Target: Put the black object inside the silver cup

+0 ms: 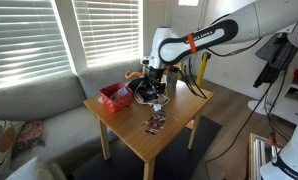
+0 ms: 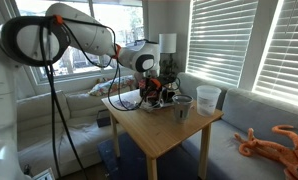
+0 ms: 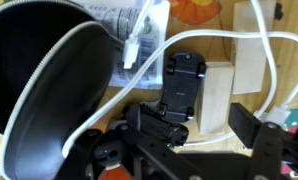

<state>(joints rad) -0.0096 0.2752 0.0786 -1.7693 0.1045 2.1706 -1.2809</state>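
In the wrist view the black object (image 3: 184,85), a small blocky piece, lies on the wooden table (image 3: 251,62) at 12 o'clock from the gripper (image 3: 197,113). The jaws are spread wide, wider than the object, and no pad presses on it. A pale wooden block (image 3: 225,95) touches it at 3 o'clock. A large black oval shell (image 3: 44,85) lies at 9 o'clock, with a white cable (image 3: 139,72) looping over its edge.

In an exterior view the silver cup (image 2: 182,107) stands upright on the table (image 2: 159,137) at 4 o'clock from the gripper (image 2: 165,93). A white cup (image 2: 208,98) stands near it at 2 o'clock, and in the other exterior view a red basket (image 2: 149,100) stands at 9 o'clock from the gripper.

An orange plush octopus (image 2: 276,142) lies on the couch (image 2: 239,165).
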